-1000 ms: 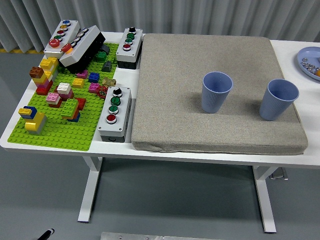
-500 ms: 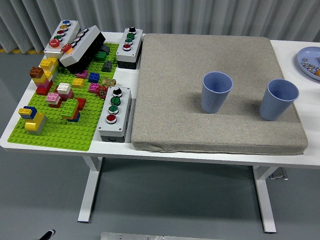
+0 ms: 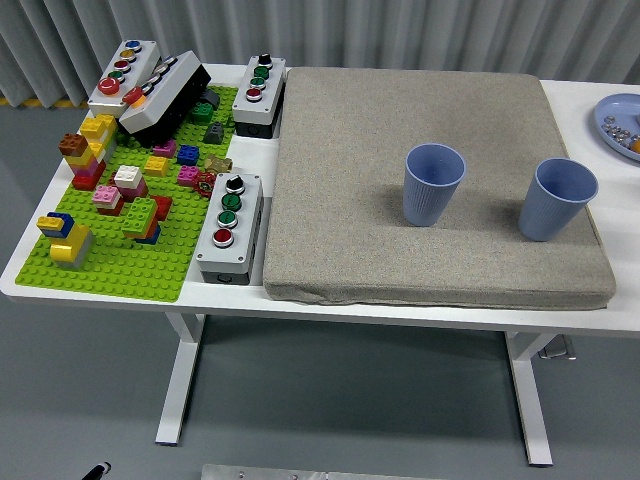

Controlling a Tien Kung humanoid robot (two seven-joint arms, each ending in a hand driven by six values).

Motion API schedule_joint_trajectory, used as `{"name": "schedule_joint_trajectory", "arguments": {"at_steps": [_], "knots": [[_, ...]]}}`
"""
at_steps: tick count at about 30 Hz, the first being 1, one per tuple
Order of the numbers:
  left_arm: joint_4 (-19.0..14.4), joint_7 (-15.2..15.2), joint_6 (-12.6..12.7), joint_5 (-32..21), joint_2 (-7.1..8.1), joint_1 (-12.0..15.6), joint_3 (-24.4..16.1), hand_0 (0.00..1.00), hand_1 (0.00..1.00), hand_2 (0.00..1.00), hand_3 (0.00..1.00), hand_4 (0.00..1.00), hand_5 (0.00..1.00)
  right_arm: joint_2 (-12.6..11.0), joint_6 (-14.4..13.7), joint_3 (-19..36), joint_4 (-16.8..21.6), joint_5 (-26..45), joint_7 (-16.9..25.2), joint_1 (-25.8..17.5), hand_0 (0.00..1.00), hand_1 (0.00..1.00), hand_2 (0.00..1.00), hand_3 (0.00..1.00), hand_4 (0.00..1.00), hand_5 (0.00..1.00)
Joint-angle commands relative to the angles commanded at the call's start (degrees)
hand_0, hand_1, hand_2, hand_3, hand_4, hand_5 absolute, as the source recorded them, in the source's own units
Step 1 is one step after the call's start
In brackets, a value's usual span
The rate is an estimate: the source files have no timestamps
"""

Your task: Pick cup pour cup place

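While no hand shows, two blue cups [image 3: 433, 184] [image 3: 561, 198] stand upright, mouths up, on the mat [image 3: 340, 180].

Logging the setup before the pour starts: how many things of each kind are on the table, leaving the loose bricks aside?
Blue cups: 2
Button boxes: 4
Grey mat: 1
Green baseplate: 1
Blue plate: 1
Total: 9
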Motion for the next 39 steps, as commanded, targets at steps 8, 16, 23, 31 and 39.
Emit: {"name": "schedule_joint_trajectory", "arguments": {"at_steps": [8,16,23,31,39], "knots": [[0.0,-0.1,0.3,-0.4,-0.03,0.4,-0.3,0.831,0.789,0.862,0.774,0.597,0.998,-0.1,0.0,0.1,0.5,0.5,0.7,-0.4,0.932,0.839,0.853,0.850,0.793,0.998],[0.0,-0.1,0.5,-1.0,-0.12,0.8,0.3,0.830,0.789,0.863,0.775,0.597,0.998,-0.2,0.3,-0.1,0.8,0.7,0.8,-0.5,0.935,0.846,0.855,0.855,0.790,0.998],[0.0,0.0,0.8,-0.7,-0.23,0.8,0.0,0.828,0.789,0.863,0.774,0.596,0.998,-0.1,0.5,0.1,0.7,0.6,0.6,-0.4,0.940,0.850,0.858,0.855,0.787,0.998],[0.0,0.1,0.9,-0.2,-0.33,0.7,-0.6,0.828,0.788,0.862,0.774,0.595,0.998,-0.2,0.7,0.1,0.9,0.4,0.3,-0.2,0.940,0.848,0.860,0.855,0.787,0.998],[0.0,0.0,0.8,-0.1,-0.28,0.4,-0.8,0.829,0.788,0.863,0.774,0.595,0.998,-0.3,1.2,0.2,1.0,0.0,-0.1,0.1,0.925,0.847,0.857,0.855,0.783,0.998]]}}
